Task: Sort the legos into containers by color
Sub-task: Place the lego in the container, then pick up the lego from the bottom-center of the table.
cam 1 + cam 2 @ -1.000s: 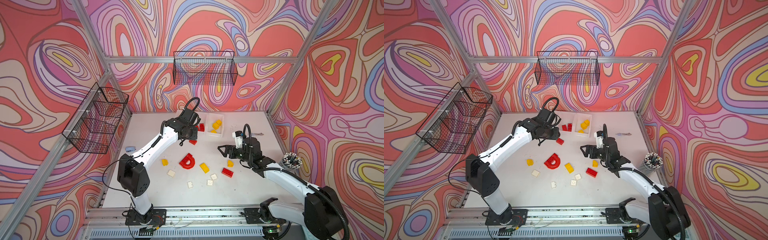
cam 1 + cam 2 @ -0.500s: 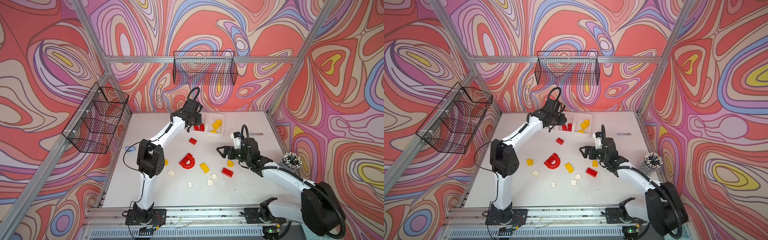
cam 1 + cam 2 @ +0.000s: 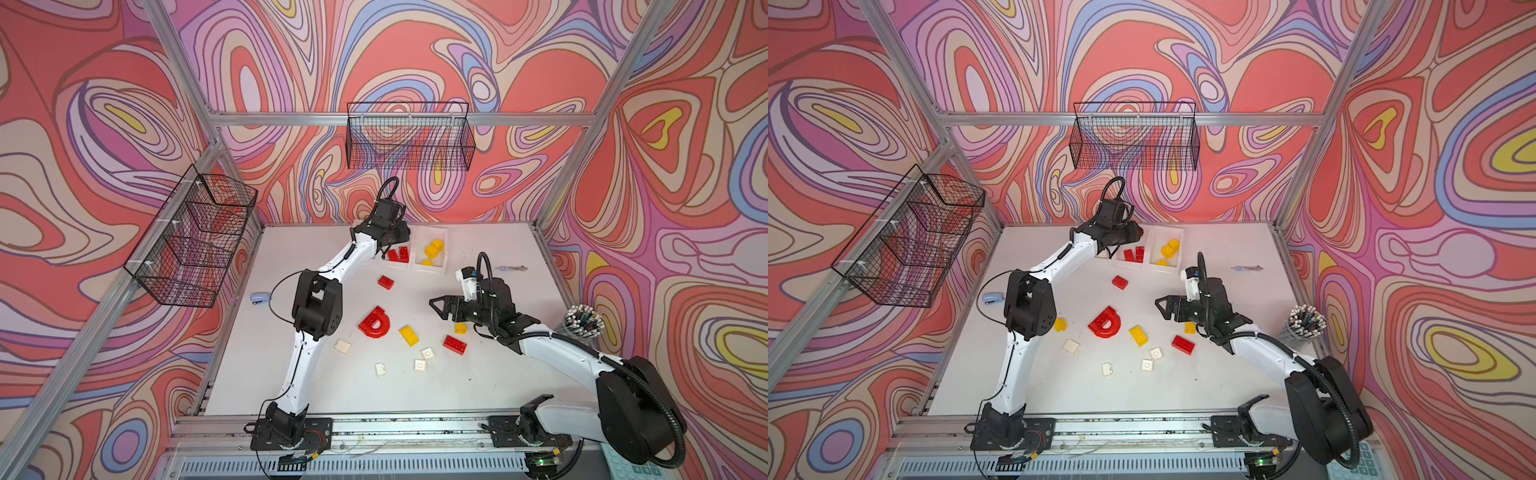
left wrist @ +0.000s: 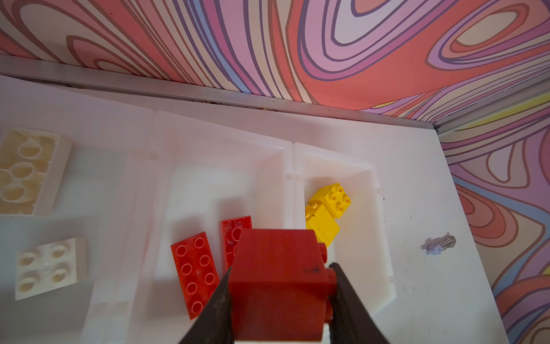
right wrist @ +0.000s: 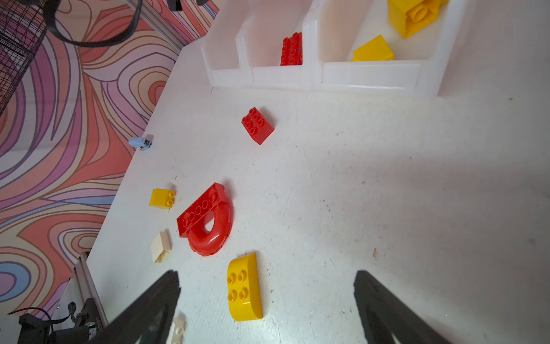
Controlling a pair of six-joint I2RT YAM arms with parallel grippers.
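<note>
Three joined containers (image 4: 287, 166) carry sorted stock: two red plates (image 4: 195, 272) lie in the middle bin (image 4: 220, 143), white bricks (image 4: 50, 266) in one end bin, yellow bricks (image 4: 330, 202) in the other. Your left gripper (image 4: 281, 272) clamps a red brick (image 4: 273, 297) above the middle bin, clear of the wall it shares with the yellow end. If you release there, the brick should drop in with the other reds. Your right gripper (image 5: 266, 277) hangs wide open and empty, well apart from the containers, over loose legos (image 3: 409, 336).
</note>
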